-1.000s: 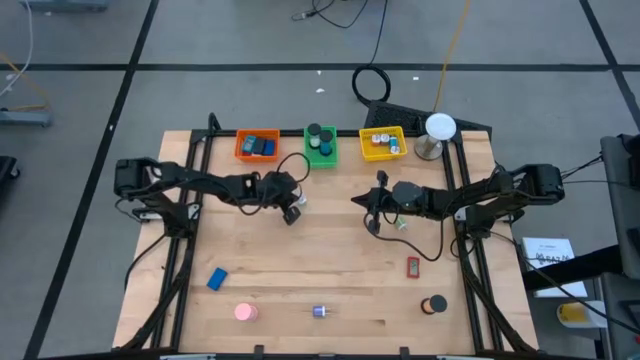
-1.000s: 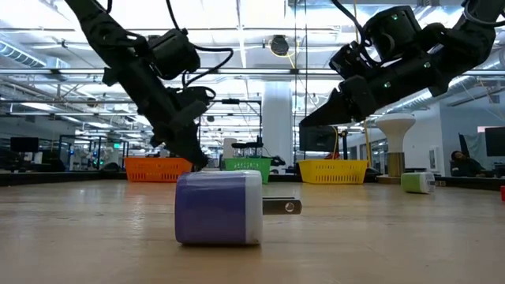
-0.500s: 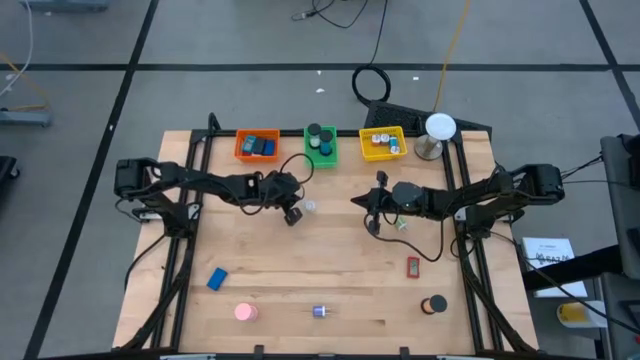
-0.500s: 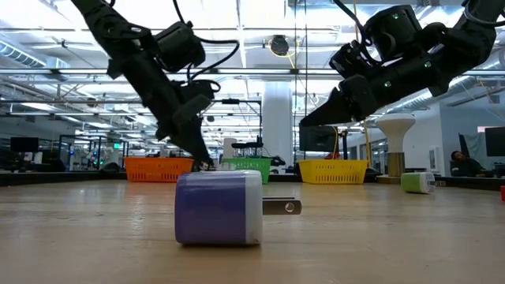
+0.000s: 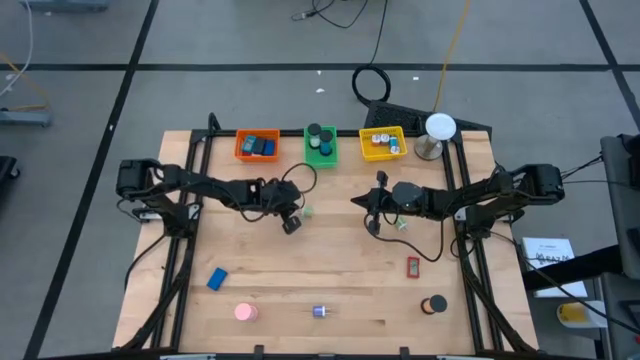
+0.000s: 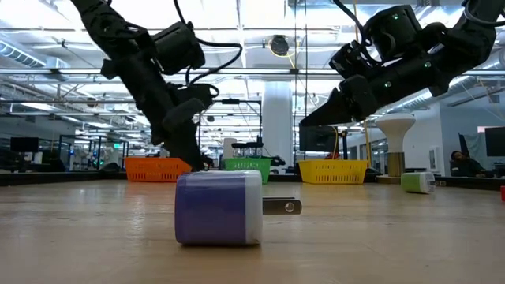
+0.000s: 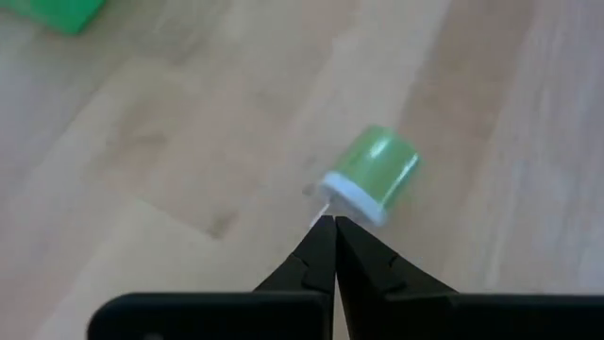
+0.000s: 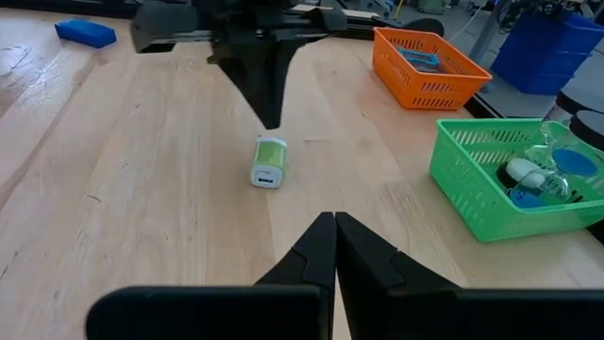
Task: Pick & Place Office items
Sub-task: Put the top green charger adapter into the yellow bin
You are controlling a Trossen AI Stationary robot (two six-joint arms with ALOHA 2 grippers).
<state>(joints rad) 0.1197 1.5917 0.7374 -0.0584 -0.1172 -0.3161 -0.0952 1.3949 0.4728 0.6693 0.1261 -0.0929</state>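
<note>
Your left gripper [image 7: 327,223] is clenched on nothing, its tips just short of the small green plug-like block with a white end [image 7: 370,173] lying on its side on the wooden counter [image 5: 330,270]; beyond that block sits the green plastic bin [image 8: 500,179], with the orange plastic bin [image 8: 429,64] beside it. Your right gripper [image 8: 333,219] is also clenched and empty, raised above the counter well apart from the same green block [image 8: 268,161], which lies between your two grippers. Farther from both, near the counter's front edge, you have the purple and white plug block [image 6: 219,207], a pink round piece [image 5: 245,312], a blue eraser-like block [image 5: 217,279], a red block [image 5: 413,267] and a black round piece [image 5: 434,305].
</note>
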